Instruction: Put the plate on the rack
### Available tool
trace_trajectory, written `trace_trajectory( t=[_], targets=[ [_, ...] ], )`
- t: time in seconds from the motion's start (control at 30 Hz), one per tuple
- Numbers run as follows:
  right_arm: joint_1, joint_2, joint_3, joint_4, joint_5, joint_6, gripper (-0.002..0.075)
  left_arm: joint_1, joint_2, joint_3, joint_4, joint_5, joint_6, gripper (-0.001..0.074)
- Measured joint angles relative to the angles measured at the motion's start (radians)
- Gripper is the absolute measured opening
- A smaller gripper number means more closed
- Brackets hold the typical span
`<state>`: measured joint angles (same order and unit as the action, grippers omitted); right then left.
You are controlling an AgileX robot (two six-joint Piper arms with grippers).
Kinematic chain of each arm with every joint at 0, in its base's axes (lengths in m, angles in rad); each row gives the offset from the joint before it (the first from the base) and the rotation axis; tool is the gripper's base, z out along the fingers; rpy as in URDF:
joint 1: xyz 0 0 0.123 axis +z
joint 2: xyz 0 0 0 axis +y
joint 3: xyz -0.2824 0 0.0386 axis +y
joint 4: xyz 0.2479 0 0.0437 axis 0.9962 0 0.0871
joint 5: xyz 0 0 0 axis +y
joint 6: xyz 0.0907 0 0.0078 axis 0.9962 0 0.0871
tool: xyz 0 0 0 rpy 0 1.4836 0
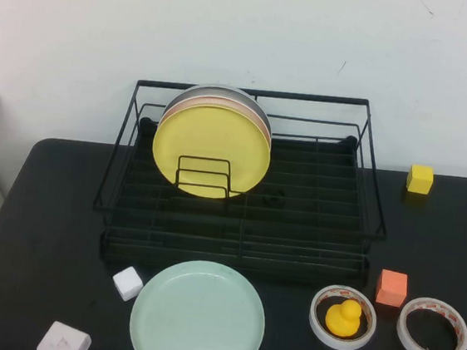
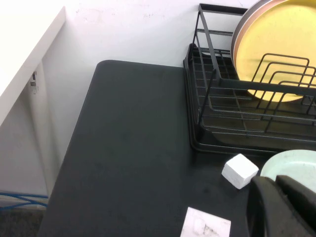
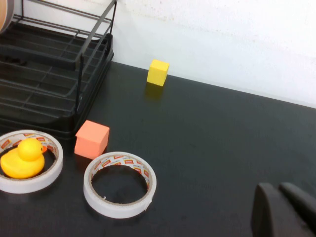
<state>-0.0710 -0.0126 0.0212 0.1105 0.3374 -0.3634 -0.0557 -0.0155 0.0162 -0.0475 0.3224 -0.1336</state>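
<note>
The pale mint-green plate (image 1: 198, 316) lies flat on the black table just in front of the black wire rack (image 1: 237, 223). Its rim also shows in the left wrist view (image 2: 291, 165). The rack holds a yellow plate (image 1: 211, 152) upright, with a pink and a grey plate behind it. Neither arm shows in the high view. My left gripper (image 2: 275, 180) is shut and empty, high over the table near the plate's left rim. My right gripper (image 3: 278, 186) is shut and empty over the table's right part, away from the rack (image 3: 94, 39).
A white cube (image 1: 128, 283) and a white box (image 1: 64, 343) lie left of the plate. On the right are a tape roll with a yellow duck (image 1: 343, 318), a second tape roll (image 1: 433, 330), an orange cube (image 1: 391, 288) and a yellow cube (image 1: 420, 179).
</note>
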Motion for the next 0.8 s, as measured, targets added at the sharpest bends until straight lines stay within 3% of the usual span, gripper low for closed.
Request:
trace_trajectory(
  t=[0.8],
  targets=[
    [0.0, 0.0, 0.0, 0.0, 0.0, 0.0, -0.0002, 0.0, 0.0, 0.0, 0.0, 0.0, 0.0, -0.0003]
  ],
)
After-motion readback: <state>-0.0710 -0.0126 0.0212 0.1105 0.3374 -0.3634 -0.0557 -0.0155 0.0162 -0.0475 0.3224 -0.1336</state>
